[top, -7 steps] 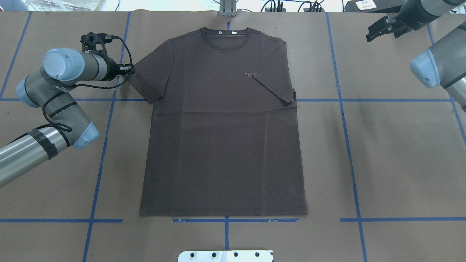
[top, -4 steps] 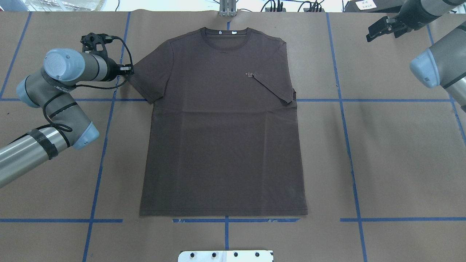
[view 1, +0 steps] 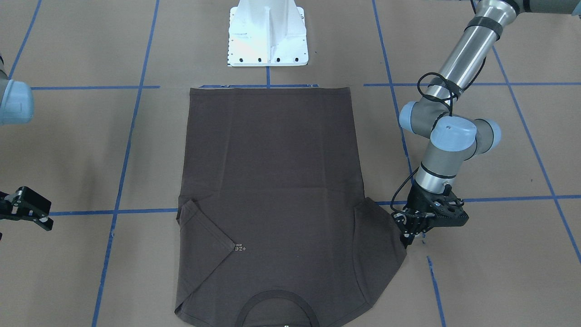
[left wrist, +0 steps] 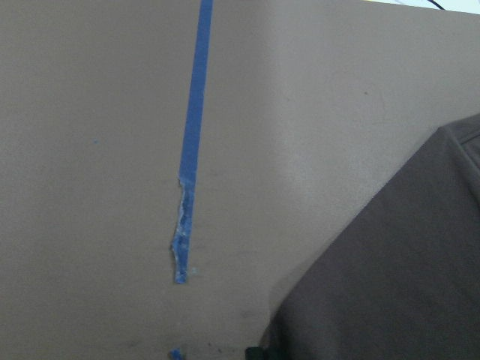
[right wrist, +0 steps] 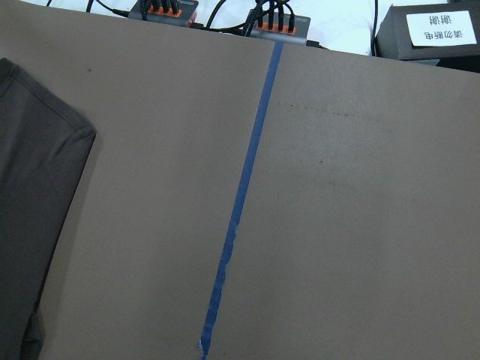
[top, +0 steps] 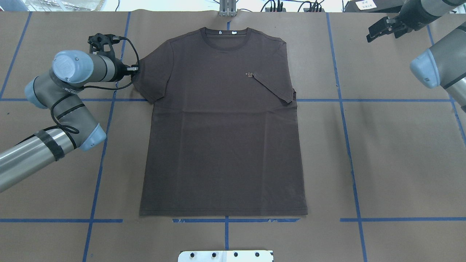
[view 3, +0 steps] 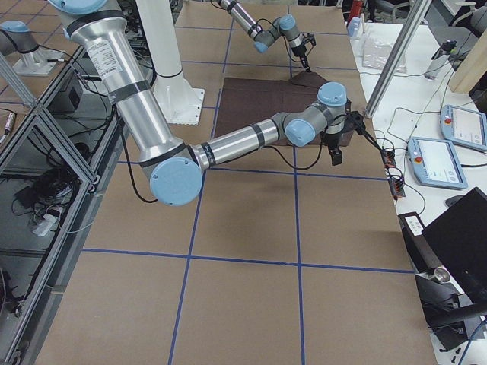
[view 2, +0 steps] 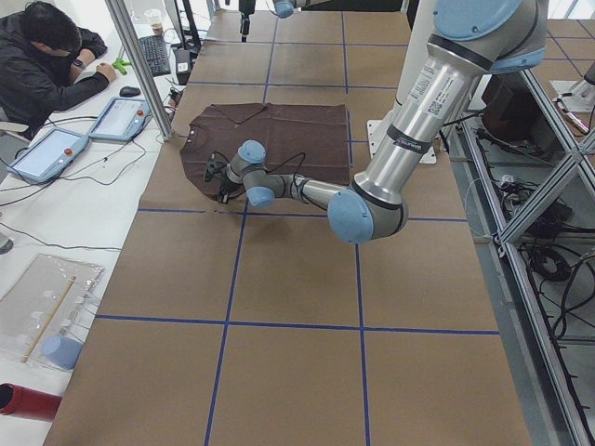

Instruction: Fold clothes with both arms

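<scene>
The dark brown-grey T-shirt [top: 222, 138] lies flat, front up, with its collar [top: 225, 36] at the far edge of the table. One sleeve [top: 275, 89] is folded in over the chest and partly covers the pale logo [top: 249, 74]. My left gripper [top: 135, 70] is low at the outer edge of the other sleeve [top: 151, 78] and is shut on its hem; it shows too in the front-facing view [view 1: 407, 234]. My right gripper [top: 378, 31] hovers open at the far right, away from the shirt, with nothing in it.
The white pedestal base [view 1: 268, 32] stands just behind the shirt's hem. Blue tape lines [top: 344, 120] cross the brown paper table cover. Power strips [right wrist: 217, 19] line the far edge. A person [view 2: 46, 56] sits at a side desk with tablets [view 2: 121, 116].
My left gripper has moved slightly to the right and closed on the sleeve edge, and the sleeve lies where it was. The right arm has barely moved.
</scene>
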You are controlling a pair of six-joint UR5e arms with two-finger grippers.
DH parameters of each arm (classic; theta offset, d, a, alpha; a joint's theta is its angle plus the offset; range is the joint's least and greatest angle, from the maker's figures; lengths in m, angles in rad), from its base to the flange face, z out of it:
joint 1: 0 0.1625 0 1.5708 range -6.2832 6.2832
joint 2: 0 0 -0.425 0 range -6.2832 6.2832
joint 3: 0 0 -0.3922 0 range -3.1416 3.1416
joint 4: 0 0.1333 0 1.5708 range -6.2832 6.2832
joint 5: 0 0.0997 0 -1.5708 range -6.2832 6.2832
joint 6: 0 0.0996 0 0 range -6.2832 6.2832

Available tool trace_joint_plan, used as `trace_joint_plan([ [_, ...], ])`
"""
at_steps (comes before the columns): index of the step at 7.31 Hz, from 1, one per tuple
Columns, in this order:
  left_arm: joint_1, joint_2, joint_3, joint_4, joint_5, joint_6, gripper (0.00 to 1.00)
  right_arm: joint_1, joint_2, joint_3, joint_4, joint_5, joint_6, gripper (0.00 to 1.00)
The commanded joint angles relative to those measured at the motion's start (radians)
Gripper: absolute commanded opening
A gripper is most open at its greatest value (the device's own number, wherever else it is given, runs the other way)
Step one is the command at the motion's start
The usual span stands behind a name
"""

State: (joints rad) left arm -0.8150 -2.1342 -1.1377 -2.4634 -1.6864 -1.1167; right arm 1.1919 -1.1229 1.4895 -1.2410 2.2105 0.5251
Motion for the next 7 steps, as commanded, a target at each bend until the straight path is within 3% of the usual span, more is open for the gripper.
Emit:
trace_joint_plan([
  [1, 0.000, -0.071, -0.077, 0.184, -0.003, -0.005, 0.00, 0.000, 0.000, 0.000, 0.000, 0.000, 0.006, 1.00],
  [4, 0.051, -0.189, -0.091, 0.360, -0.001, -0.132, 0.00, 0.000, 0.000, 0.002, 0.002, 0.000, 0.009, 1.00],
  [7, 0.073, -0.205, -0.091, 0.377, 0.001, -0.135, 0.00, 0.000, -0.002, 0.000, 0.000, -0.002, 0.009, 1.00],
])
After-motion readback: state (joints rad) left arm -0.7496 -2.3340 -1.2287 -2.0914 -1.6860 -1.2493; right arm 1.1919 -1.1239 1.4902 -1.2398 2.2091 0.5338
